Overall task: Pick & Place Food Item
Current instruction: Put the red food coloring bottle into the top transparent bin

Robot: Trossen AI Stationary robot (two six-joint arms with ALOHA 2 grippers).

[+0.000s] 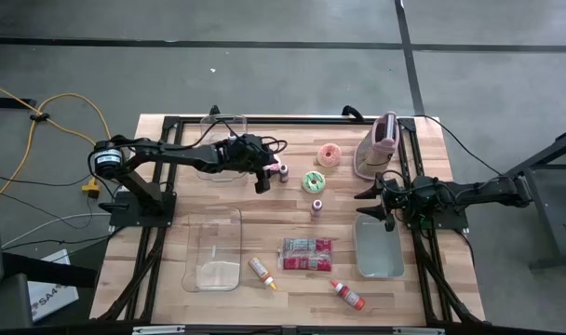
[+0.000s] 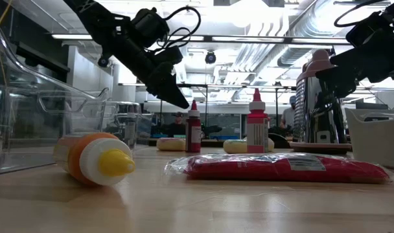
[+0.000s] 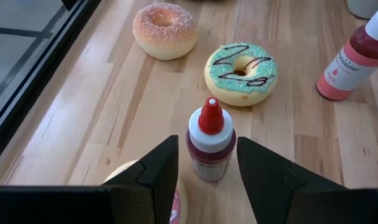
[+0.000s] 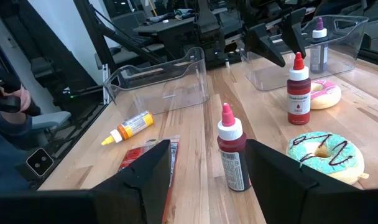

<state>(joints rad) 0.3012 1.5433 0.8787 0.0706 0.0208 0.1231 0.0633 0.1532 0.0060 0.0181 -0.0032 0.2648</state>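
- The left claw (image 3: pixel 204 171) hovers with fingers spread on either side of a small dark red bottle (image 3: pixel 209 146) that stands upright on the wooden table (image 1: pixel 171 186); the fingers do not touch it.
- Beyond this bottle lie a sugared doughnut (image 3: pixel 165 30) and a doughnut with green icing and dark stripes (image 3: pixel 242 73); a pink bottle (image 3: pixel 352 57) stands near them.
- A pink-iced doughnut (image 4: pixel 324 93) lies just beside the dark red bottle, partly under the left claw.
- The right claw (image 4: pixel 207 168), fingers spread and empty, hangs above a grey bin (image 1: pixel 378 251).
- Clear plastic bins (image 1: pixel 215 247), a red packet (image 1: pixel 306 253) and an orange-filled and a red squeeze bottle (image 1: pixel 262 272) occupy the near side.
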